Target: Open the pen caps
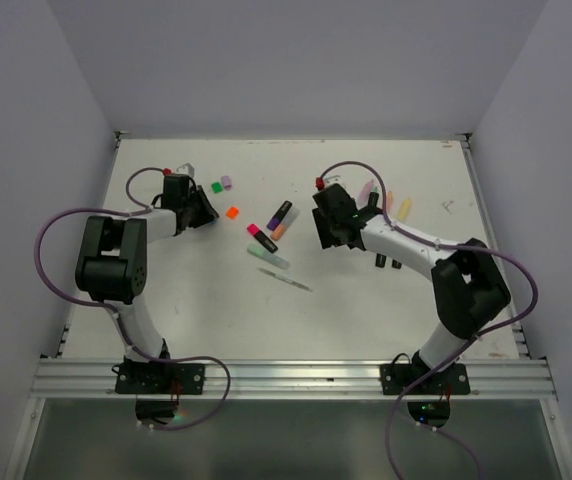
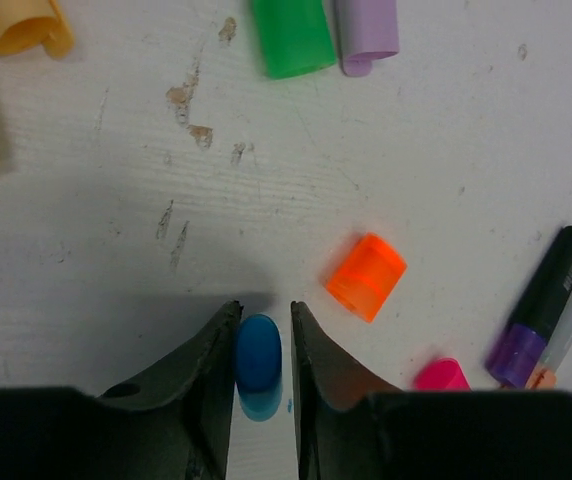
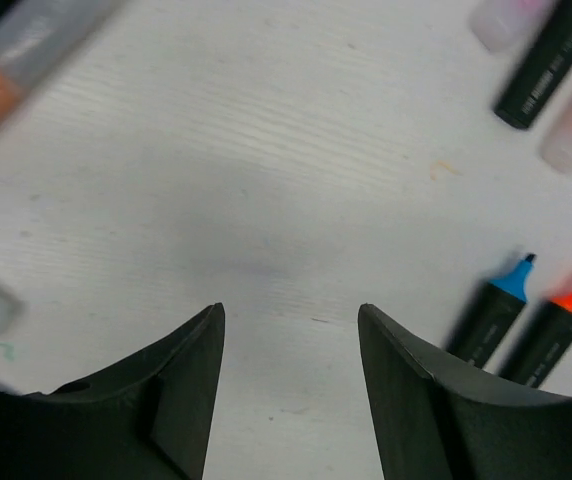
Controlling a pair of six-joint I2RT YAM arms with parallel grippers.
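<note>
Pen caps: several are lying loose on the counter. My left claw is releasing a blue cap, my right claw is gaping empty, and the central pens are apparently awaiting uncapping.

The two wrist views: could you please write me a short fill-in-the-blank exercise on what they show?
1. The cap inside the left gripper is ____ in colour.
2. Right beside the purple cap lies a ____ one.
3. The right gripper is open above bare table and holds ____.

Missing words: blue; green; nothing.
</note>
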